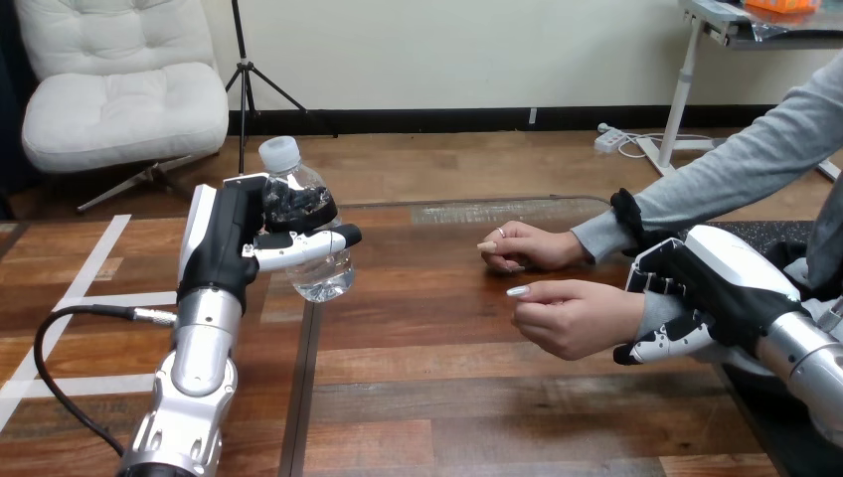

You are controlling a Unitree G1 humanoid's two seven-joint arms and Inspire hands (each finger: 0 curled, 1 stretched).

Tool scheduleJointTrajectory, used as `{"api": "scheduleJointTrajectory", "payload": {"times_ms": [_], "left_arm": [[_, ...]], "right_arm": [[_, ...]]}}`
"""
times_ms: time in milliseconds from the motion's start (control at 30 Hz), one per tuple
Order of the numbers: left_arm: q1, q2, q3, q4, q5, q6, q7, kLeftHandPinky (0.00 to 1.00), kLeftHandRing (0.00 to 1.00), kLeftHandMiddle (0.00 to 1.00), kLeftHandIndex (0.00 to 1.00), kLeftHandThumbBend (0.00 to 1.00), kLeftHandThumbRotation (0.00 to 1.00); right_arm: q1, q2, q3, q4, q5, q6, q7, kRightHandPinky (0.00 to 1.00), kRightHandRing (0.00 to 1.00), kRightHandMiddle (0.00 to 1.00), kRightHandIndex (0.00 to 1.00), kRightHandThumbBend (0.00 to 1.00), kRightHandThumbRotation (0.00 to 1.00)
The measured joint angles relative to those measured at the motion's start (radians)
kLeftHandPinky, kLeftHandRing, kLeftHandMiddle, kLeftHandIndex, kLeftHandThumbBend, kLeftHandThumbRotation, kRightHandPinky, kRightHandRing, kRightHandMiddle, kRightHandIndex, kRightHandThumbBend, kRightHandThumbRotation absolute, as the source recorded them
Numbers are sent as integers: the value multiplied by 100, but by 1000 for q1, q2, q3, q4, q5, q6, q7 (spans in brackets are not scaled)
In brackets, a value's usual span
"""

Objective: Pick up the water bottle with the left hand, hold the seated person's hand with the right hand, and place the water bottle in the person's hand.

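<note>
Clear water bottle (323, 276), left hand (227, 243) gripping

Water bottle (323, 274) in the left hand (234, 243) at left; right hand (718, 283) round the person's nearer wrist (639, 310) at right.

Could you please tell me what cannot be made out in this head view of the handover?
- Water bottle: its middle is covered by the left hand, whose fingers curl round it.
- The person's nearer hand: its palm is hidden behind its own curled fingers.
- The person's wrist: largely covered by the right hand curled round it.
- The person's arms: cut off by the view's right edge.
</note>
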Motion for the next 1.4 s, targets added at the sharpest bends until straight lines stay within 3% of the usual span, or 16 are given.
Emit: {"api": "scheduleJointTrajectory", "payload": {"times_ms": [500, 1133, 1400], "left_arm": [[0, 1, 0, -1, 0, 0, 0, 29, 36, 39, 39, 75, 0], [0, 2, 0, -14, 0, 8, 0, 27, 34, 38, 39, 75, 0], [0, 2, 0, -24, 0, 9, 0, 27, 34, 38, 38, 75, 0]], "right_arm": [[0, 0, 0, 1, -9, -15, -41, 13, 17, 23, 24, 75, 0], [0, 0, 0, 5, -9, -18, -53, 15, 19, 25, 27, 74, 0], [1, 0, 0, 7, -9, -20, -59, 17, 21, 27, 28, 79, 0]]}}
